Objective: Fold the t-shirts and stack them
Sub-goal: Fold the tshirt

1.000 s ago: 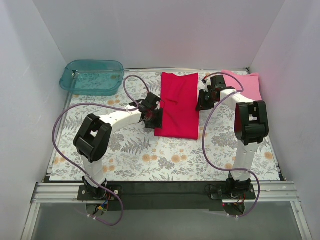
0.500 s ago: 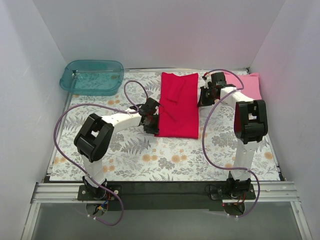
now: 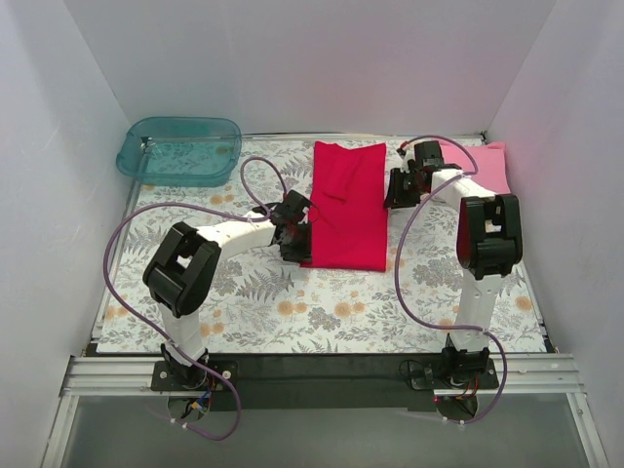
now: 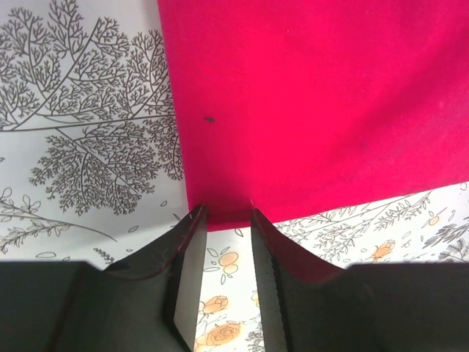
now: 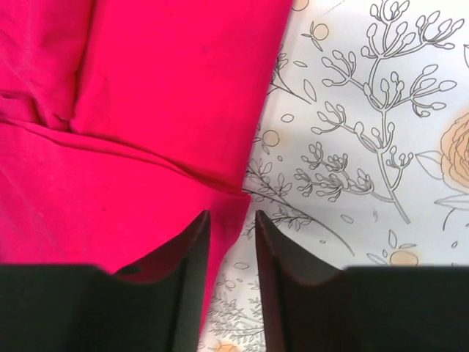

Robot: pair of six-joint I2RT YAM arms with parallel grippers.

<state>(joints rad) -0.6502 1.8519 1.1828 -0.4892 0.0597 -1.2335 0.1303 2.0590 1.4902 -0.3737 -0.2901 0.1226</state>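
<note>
The red t-shirt (image 3: pixel 346 205) lies folded into a long strip at the middle of the tabletop (image 3: pixel 244 302). The pink t-shirt (image 3: pixel 485 166) lies in the far right corner, apart from it. Only the top view shows the pink one and the teal tub (image 3: pixel 180 149) at the far left. Only the wrist views show the gaps. The left fingers (image 4: pixel 192 231) stand narrowly parted at the red shirt's near left corner, its hem at their tips and floral print showing between them. The right fingers (image 5: pixel 195 235) are likewise narrowly parted over its right edge, where a crease crosses the cloth. Two shirts, one tub, two arms.
</note>
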